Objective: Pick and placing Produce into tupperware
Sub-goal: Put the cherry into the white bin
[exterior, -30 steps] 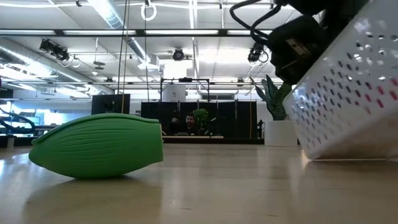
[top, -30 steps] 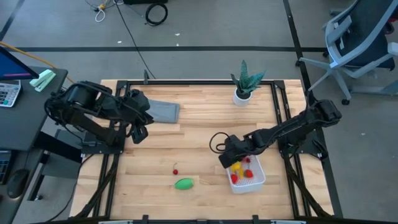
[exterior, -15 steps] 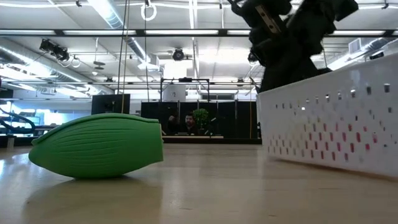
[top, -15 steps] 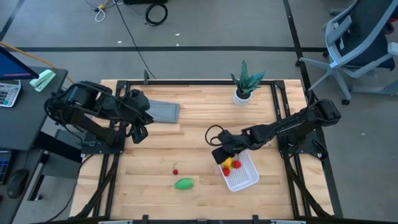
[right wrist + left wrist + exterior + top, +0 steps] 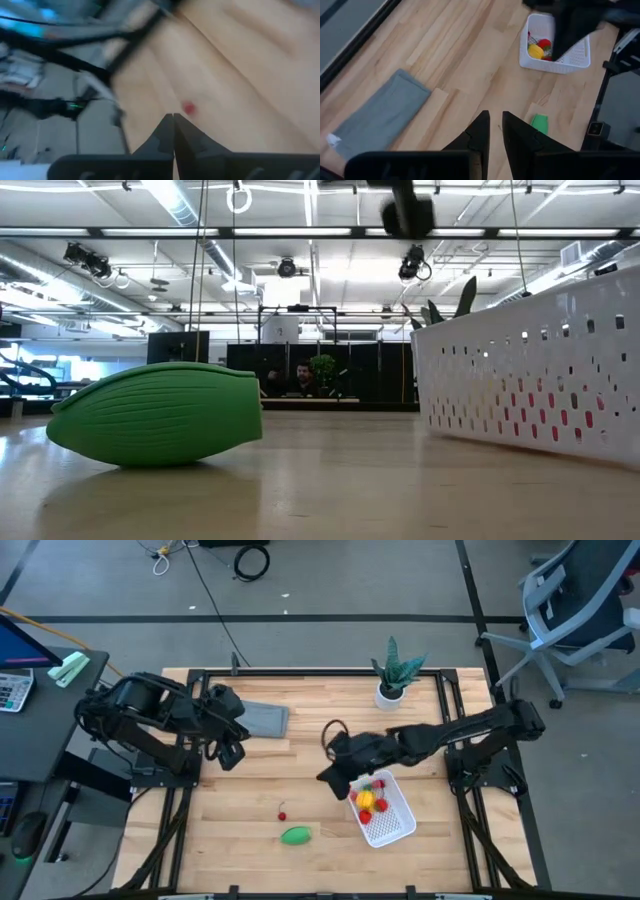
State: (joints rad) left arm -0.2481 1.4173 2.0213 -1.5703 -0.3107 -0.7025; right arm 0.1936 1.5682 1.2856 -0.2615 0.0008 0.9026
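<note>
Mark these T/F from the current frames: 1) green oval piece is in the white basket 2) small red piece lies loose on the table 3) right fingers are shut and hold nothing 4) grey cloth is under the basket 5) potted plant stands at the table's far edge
1) False. The green oval piece lies on the table, apart from the white basket.
2) True. The small red piece sits on bare wood near the green one.
3) True. The right gripper hovers beside the basket, fingers together with nothing between them.
4) False. The grey cloth lies across the table near the left gripper, well away from the basket.
5) True. The potted plant stands by the far edge.
</note>
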